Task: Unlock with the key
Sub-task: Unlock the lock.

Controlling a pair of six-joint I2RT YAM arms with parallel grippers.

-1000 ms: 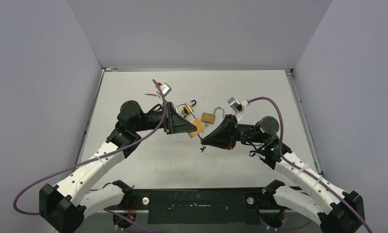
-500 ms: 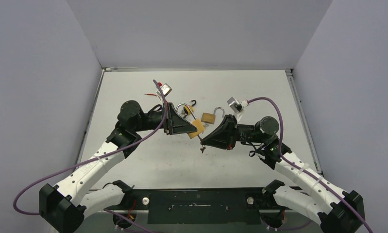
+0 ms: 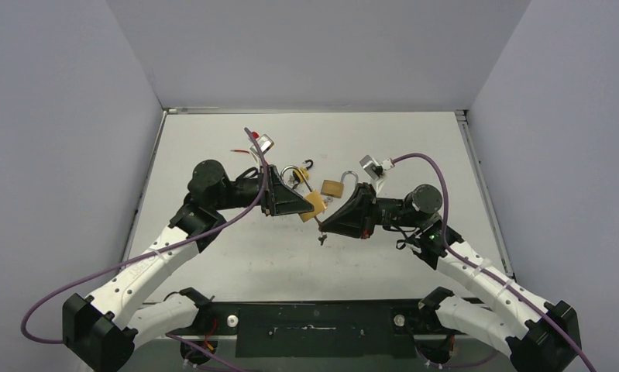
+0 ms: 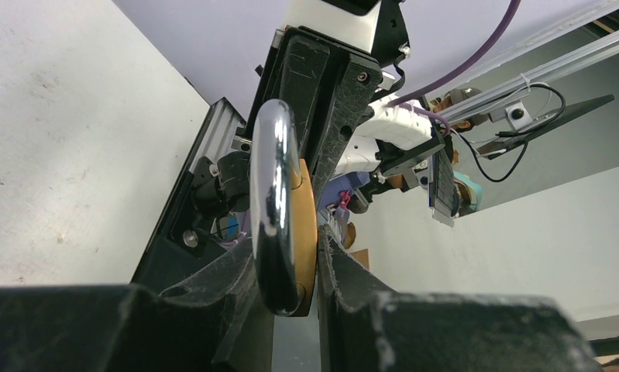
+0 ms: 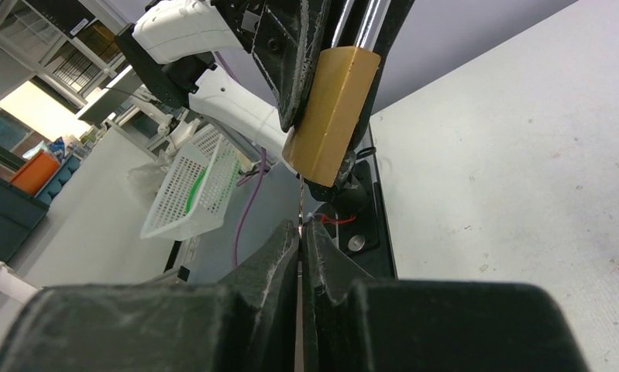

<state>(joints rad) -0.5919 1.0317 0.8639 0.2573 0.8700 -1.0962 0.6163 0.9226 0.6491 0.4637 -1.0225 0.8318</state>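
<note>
— Where was the padlock (image 3: 316, 204) when you paused?

— Above the middle of the table (image 3: 236, 256), its brass body clamped in your left gripper (image 3: 307, 204), keyway end facing the right arm.

— And the key (image 5: 299, 205)?

— Pinched tight in your right gripper (image 3: 322, 225), with the blade running straight out of the fingertips towards the padlock's bottom face. Whether the tip touched or stopped just short, you couldn't tell. The right arm looked the one to advance.
</note>
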